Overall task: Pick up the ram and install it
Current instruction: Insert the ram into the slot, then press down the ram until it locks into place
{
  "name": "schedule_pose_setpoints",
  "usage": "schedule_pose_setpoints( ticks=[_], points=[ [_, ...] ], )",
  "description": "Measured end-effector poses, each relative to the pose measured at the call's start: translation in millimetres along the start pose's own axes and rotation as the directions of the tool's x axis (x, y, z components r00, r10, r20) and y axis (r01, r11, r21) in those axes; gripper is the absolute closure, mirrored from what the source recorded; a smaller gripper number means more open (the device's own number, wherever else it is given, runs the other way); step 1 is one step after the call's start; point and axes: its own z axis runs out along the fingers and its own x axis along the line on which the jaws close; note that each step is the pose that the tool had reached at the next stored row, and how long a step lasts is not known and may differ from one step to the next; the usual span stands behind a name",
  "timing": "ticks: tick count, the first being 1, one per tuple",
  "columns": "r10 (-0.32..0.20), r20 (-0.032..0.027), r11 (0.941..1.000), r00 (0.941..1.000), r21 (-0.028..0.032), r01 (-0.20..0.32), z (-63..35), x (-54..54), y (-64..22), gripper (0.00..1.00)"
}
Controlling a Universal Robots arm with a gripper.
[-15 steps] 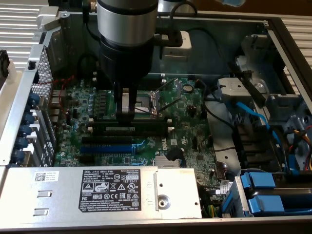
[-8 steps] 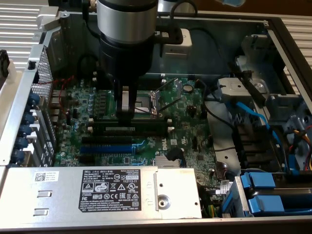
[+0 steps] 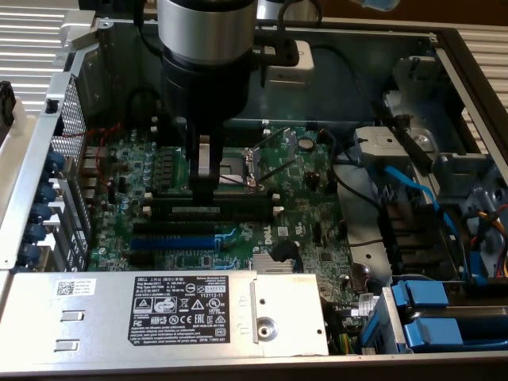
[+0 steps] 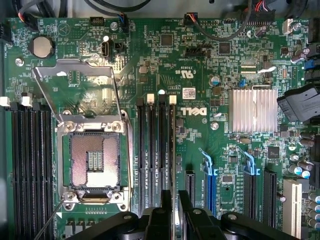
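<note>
Ridged pale sheeting (image 3: 32, 32) shows beyond the walls of an open grey computer case (image 3: 357, 87), and inside it we see a green motherboard (image 3: 317, 206) lying flat. In the exterior view the arm (image 3: 206, 40) comes down from above, and its claw (image 3: 205, 190) reaches the board just beside the open processor socket (image 3: 238, 165). We read the claw as still part open around the ram (image 3: 238, 207): the dark stick stands on its long edge, running out to either side of the fingertips along the bank of black memory slots (image 3: 171, 198). In the wrist view we look straight down on the ram (image 4: 172, 150) as a thin dark line. It lies over the memory slot farthest from the processor socket (image 4: 94, 160) and passes between the two black fingers (image 4: 165, 207) of the claw (image 4: 175, 197). We cannot tell whether the stick is pressed fully home. Just past it, away from the socket, lie the expansion slots, among them a blue slot (image 4: 210, 185). A ribbed silver heatsink (image 4: 253, 111) sits well apart from the claw, and a coin cell (image 4: 41, 46) lies beyond the socket's raised metal frame. Toward the exterior view's bottom edge, a grey metal cover (image 3: 95, 309) with a black label spans the case.
</note>
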Motion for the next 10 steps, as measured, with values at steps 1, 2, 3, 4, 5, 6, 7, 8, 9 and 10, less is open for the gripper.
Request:
schedule_pose_setpoints(
  ticks=[1, 2, 3, 4, 5, 6, 7, 8, 9, 10],
  points=[
    [0.000, 0.0003, 1.0000, 1.0000, 0.0002, 0.000, -0.4, 0.0, 0.0, 0.80],
    [0.000, 0.0003, 1.0000, 1.0000, 0.0002, 0.000, -0.4, 0.0, 0.0, 0.80],
    [0.000, -0.0022, 1.0000, 1.0000, 0.0002, 0.000, -0.4, 0.0, 0.0, 0.80],
    [0.000, -0.0052, 1.0000, 1.0000, 0.0003, 0.000, -0.4, 0.0, 0.0, 0.80],
    [0.000, -0.0054, 1.0000, 1.0000, 0.0003, 0.000, -0.4, 0.0, 0.0, 0.80],
    [0.000, -0.0056, 1.0000, 1.0000, 0.0003, 0.000, -0.4, 0.0, 0.0, 0.80],
    [0.000, -0.0057, 1.0000, 1.0000, 0.0003, 0.000, -0.4, 0.0, 0.0, 0.80],
    [0.000, -0.0059, 1.0000, 1.0000, 0.0003, 0.000, -0.4, 0.0, 0.0, 0.80],
    [0.000, -0.0061, 1.0000, 1.0000, 0.0003, 0.000, -0.4, 0.0, 0.0, 0.80],
    [0.000, -0.0063, 1.0000, 1.0000, 0.0003, 0.000, -0.4, 0.0, 0.0, 0.80]
  ],
)
